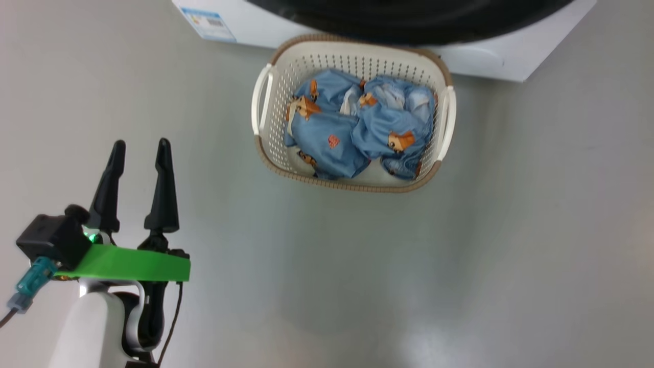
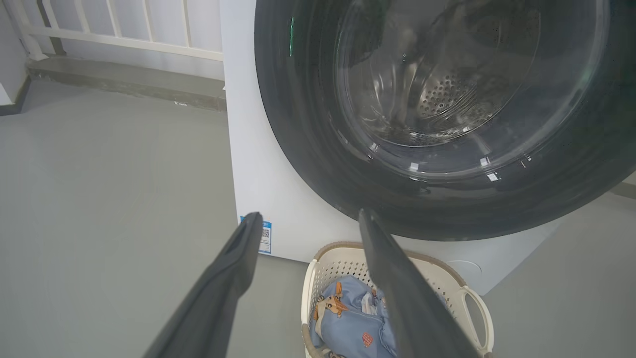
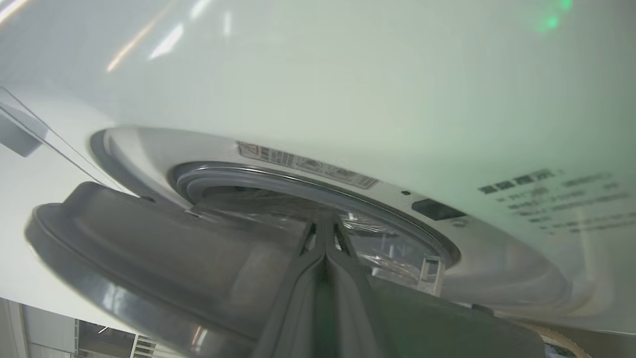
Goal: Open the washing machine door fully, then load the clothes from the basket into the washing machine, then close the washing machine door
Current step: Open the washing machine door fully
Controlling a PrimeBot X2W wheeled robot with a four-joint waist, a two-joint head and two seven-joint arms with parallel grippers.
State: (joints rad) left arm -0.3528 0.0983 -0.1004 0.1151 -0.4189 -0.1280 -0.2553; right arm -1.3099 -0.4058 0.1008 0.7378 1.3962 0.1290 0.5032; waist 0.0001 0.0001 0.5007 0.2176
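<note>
Door ajar, standing a little off washer front; grey gasket exposed behind it. Right gripper with fingers pressed together, nothing between them, tips at inner side of door beside glass bowl. Left gripper with fingers spread apart, empty, held above floor, well clear of basket. Basket on floor just before washer, below door. Clothes, blue with orange-brown bears, bunched inside basket. Perforated drum visible through glass bowl.

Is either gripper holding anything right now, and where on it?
Nothing is held. The left gripper is open over the floor. The right gripper is shut on nothing, tips at the inner side of the washing machine door.
</note>
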